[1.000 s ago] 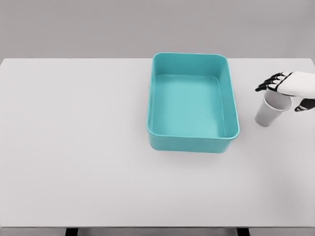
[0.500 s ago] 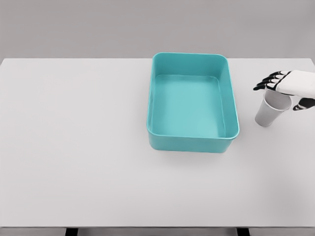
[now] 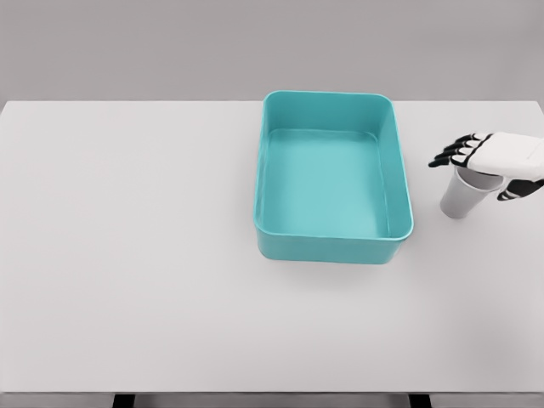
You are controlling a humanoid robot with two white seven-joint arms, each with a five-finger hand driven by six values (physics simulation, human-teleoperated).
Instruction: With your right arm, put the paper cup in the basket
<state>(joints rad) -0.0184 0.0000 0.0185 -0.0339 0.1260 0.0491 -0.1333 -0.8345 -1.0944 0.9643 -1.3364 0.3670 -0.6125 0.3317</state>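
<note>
A white paper cup (image 3: 463, 196) stands upright on the table, just right of the teal basket (image 3: 333, 238). My right hand (image 3: 480, 167) comes in from the right edge and hovers right over the cup's rim, covering most of its mouth. Its dark-tipped fingers (image 3: 449, 155) are spread toward the left, and the thumb (image 3: 508, 193) sits on the cup's right side. The fingers are not closed around the cup. The basket is a deep rectangular tub with nothing inside it. My left arm does not show.
The white table (image 3: 127, 255) spans the whole view, with its front edge at the bottom and its back edge against a grey wall. The cup stands near the table's right edge.
My right hand has sunk lower over the cup and shifted slightly left, now covering more of its rim. The cup and basket have stayed in place.
</note>
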